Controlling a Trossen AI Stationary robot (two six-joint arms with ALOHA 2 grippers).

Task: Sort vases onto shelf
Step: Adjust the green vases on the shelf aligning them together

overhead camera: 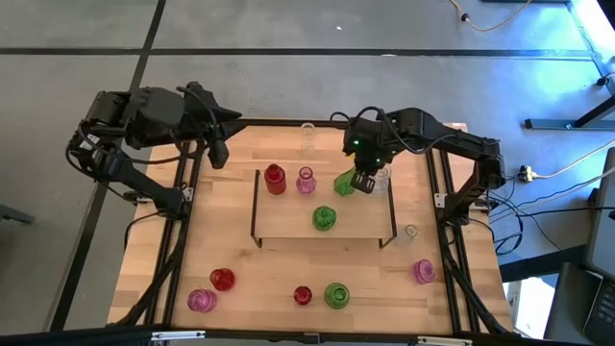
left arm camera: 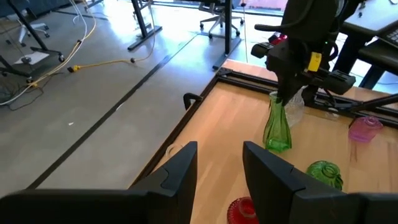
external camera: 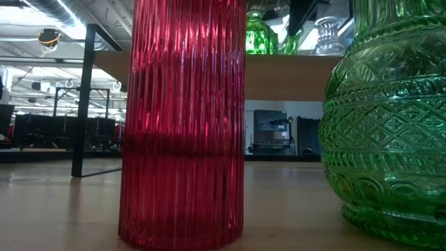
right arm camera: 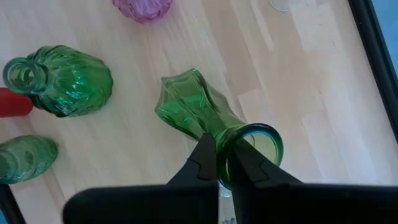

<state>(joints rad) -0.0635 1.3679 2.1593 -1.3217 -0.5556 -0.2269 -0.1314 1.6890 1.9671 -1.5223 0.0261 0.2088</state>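
Observation:
The light-wood shelf (overhead camera: 288, 226) stands mid-table and bears a red vase (overhead camera: 275, 179), a pink vase (overhead camera: 306, 181), a round green vase (overhead camera: 324, 218) and a clear vase (overhead camera: 382, 181). My right gripper (overhead camera: 363, 183) is over the shelf's far right part, shut on a green bottle-shaped vase (right arm camera: 193, 106). My left gripper (overhead camera: 219, 154) hangs open over the table's far left, with nothing between its fingers (left arm camera: 180, 165). More vases stand on the table: a clear one (overhead camera: 307, 135) at the far edge, and red (overhead camera: 222, 279), pink (overhead camera: 201, 300) and green (overhead camera: 336, 295) ones near the front. My right gripper pinches the green vase's mouth rim (right arm camera: 264, 134) between its fingers, one finger (right arm camera: 245, 163) reaching into the mouth and the other outside on the neck. The fingers come steeply from above. The vase hangs tilted below them (left arm camera: 277, 127); whether its base touches the shelf I cannot tell.
A red vase (overhead camera: 303, 295), a pink vase (overhead camera: 424, 271) and a small clear one (overhead camera: 410, 232) also stand on the table's right and front. The low view is filled by a ribbed red vase (external camera: 181, 125) and a green vase (external camera: 390, 125). The shelf's near half bears the round green vase.

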